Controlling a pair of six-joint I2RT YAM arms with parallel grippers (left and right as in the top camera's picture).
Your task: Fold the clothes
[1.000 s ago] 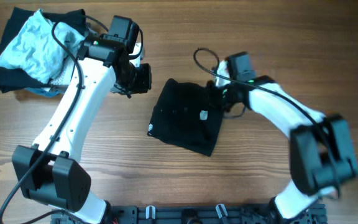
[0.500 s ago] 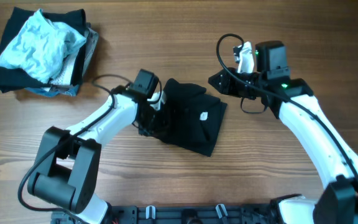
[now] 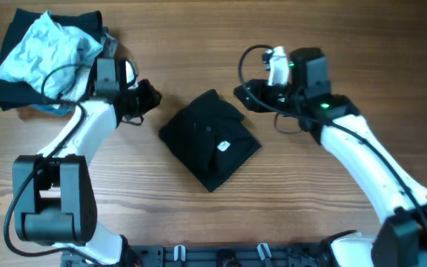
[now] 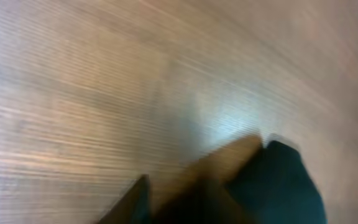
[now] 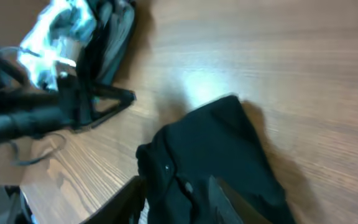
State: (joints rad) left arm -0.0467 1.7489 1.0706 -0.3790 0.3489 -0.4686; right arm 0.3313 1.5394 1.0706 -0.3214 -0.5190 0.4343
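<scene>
We found the black T-shirt (image 3: 207,139) lying folded into a compact, roughly square bundle near the middle of the wooden table (image 3: 273,211). It was turned cornerwise, with a small white tag (image 3: 224,145) showing on its top. Neither arm touched it. The right gripper (image 3: 245,94) hovered just beside the bundle's far edge on the right. In the right wrist view its fingers (image 5: 221,191) stood a moderate way apart with nothing between them, the shirt lying on the wood beyond. The left gripper (image 3: 144,98) hung off to the shirt's left, over bare wood. Its own wrist view was blurred, but its fingers stood slightly apart. In the far left corner lay a pile of other clothes (image 3: 10,93), with a crumpled pale blue garment (image 3: 47,44) on top of black fabric.
</scene>
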